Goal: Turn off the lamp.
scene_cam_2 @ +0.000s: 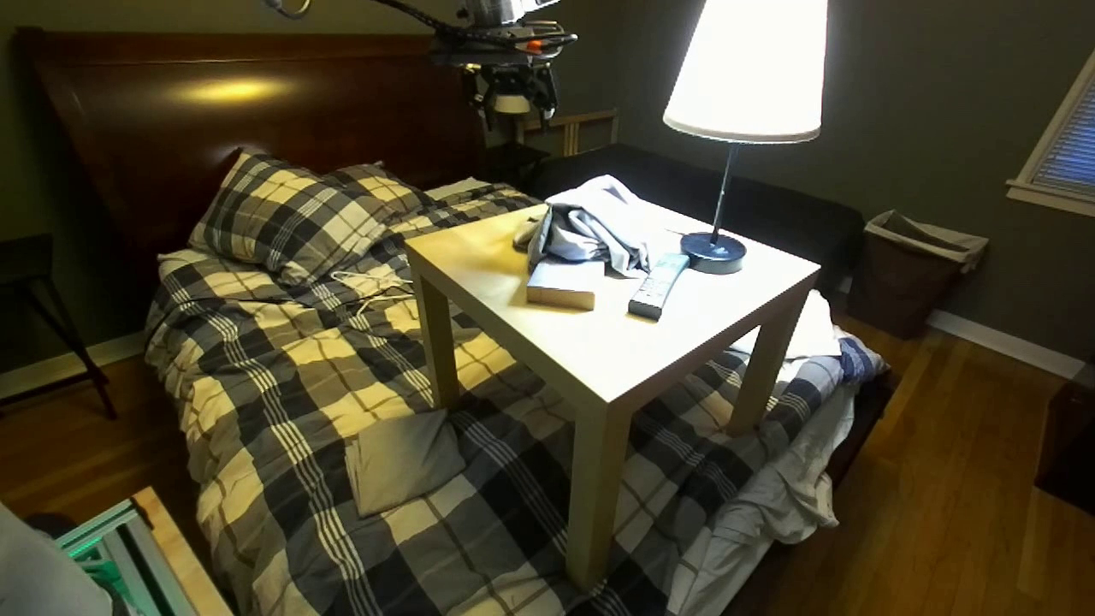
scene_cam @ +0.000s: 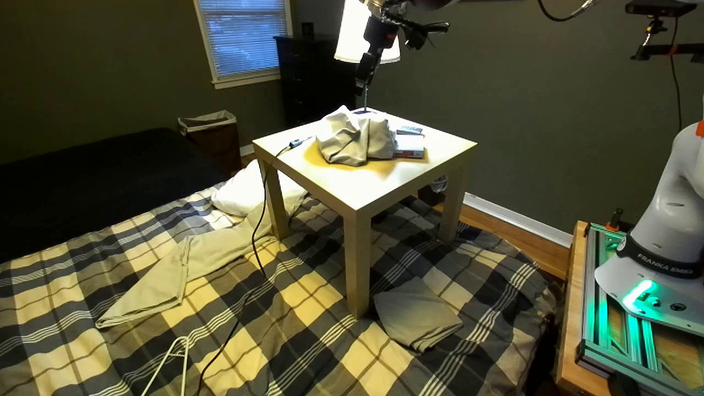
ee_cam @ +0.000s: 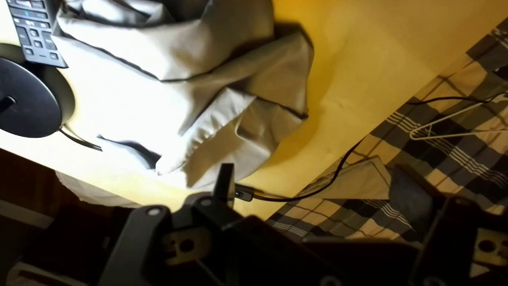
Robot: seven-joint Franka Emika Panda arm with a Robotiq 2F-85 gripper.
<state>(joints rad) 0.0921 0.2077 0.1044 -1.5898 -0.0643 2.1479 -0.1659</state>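
The lamp is lit; its white shade (scene_cam: 349, 41) (scene_cam_2: 748, 81) shows in both exterior views, and its round black base (ee_cam: 27, 101) is at the left of the wrist view. Its black cord runs over the table edge, with a small dark inline switch (scene_cam: 296, 143) on the tabletop. In the wrist view the switch (ee_cam: 244, 193) is partly hidden behind one finger. My gripper (scene_cam: 363, 82) (scene_cam_2: 517, 107) hangs above the table, apart from the switch. In the wrist view its fingers (ee_cam: 317, 192) are wide apart with nothing between them. In an exterior view the arm crosses in front of the shade.
A crumpled grey cloth (scene_cam: 357, 137) (ee_cam: 190, 75) lies on the table (scene_cam: 379, 184) between lamp base and near edge. A small box-like book (scene_cam_2: 560, 287) and a remote (scene_cam_2: 659, 287) lie beside it. The table stands on a plaid bed with a hanger (scene_cam: 176, 357).
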